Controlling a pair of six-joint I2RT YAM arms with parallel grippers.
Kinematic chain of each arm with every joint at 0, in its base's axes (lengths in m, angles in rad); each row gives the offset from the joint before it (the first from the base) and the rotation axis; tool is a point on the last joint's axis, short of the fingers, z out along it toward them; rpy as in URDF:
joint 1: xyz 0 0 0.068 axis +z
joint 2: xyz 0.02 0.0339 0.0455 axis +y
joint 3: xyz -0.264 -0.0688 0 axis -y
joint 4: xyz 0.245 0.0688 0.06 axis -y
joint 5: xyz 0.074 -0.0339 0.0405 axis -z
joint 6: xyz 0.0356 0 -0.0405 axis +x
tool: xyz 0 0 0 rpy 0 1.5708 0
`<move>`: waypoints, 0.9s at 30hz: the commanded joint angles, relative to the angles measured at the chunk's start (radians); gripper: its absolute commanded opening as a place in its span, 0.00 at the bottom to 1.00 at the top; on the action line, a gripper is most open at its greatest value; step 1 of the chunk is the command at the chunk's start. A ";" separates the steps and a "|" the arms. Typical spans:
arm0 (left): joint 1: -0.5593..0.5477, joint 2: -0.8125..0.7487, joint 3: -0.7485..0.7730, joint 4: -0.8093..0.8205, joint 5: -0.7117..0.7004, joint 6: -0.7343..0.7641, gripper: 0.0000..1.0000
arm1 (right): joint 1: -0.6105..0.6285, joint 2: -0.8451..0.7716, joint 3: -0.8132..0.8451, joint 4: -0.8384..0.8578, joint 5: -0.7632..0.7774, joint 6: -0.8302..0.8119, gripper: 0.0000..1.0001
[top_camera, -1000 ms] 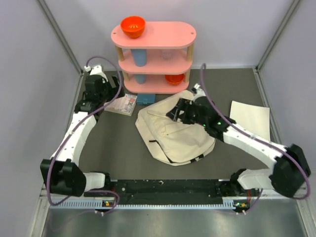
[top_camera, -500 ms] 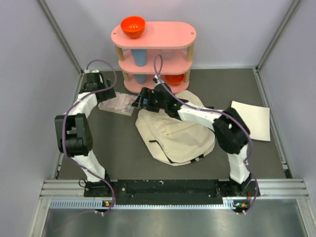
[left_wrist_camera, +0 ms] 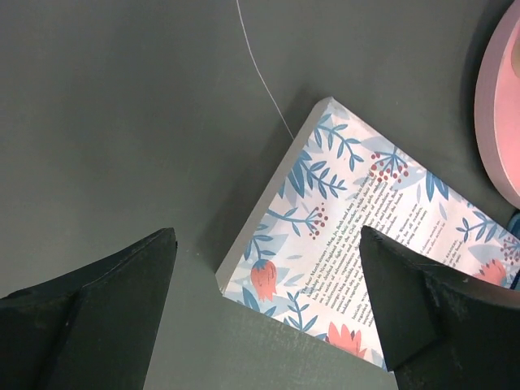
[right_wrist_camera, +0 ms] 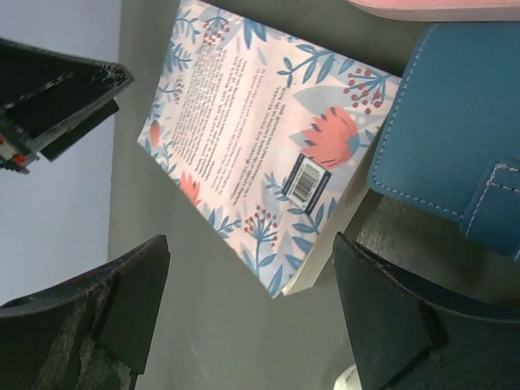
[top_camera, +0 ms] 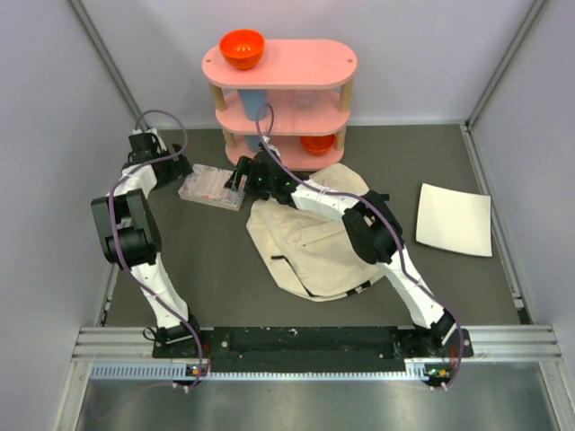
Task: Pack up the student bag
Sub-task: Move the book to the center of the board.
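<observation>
The student bag [top_camera: 314,247] lies flat on the dark table [top_camera: 207,269], about in the middle and a bit to the right. It is cream with black straps. It sits nearer to me than the pink shelf [top_camera: 280,90], and my right arm reaches over its far edge.

To the left of the bag, close to the foot of the shelf, lies a book [top_camera: 211,186] with blue leaves and red flowers on its cover. Both arms point at this book.

My left gripper [left_wrist_camera: 264,244] hangs over the book's far left corner. Its jaws are wide open and hold nothing. One finger is over the bare table and the other is over the cover.

My right gripper [right_wrist_camera: 248,244] hangs over the other end of the book, where the bar code is. Its jaws are wide open too, with nothing in them. A blue case [right_wrist_camera: 455,122] with pale stitching lies just beside that end of the book.

An orange bowl [top_camera: 242,48] sits on top of the shelf. A flat white sheet [top_camera: 454,218] lies on the right side of the table, well apart from the bag.
</observation>
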 commanded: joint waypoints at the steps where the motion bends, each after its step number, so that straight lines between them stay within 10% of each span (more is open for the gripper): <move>1: 0.025 0.037 0.033 0.026 0.180 -0.005 0.97 | 0.012 0.075 0.098 -0.047 0.032 0.023 0.80; 8: 0.023 0.059 0.004 0.012 0.289 -0.061 0.88 | 0.012 0.093 0.119 -0.070 -0.026 0.058 0.76; 15: 0.023 -0.044 -0.176 0.064 0.350 -0.168 0.58 | 0.012 0.090 0.139 -0.076 -0.209 -0.013 0.42; 19: 0.022 -0.156 -0.286 0.061 0.323 -0.191 0.49 | 0.014 0.063 0.121 -0.104 -0.267 -0.051 0.39; 27: 0.021 -0.429 -0.501 0.022 0.193 -0.228 0.52 | 0.087 -0.023 0.004 -0.118 -0.379 -0.123 0.39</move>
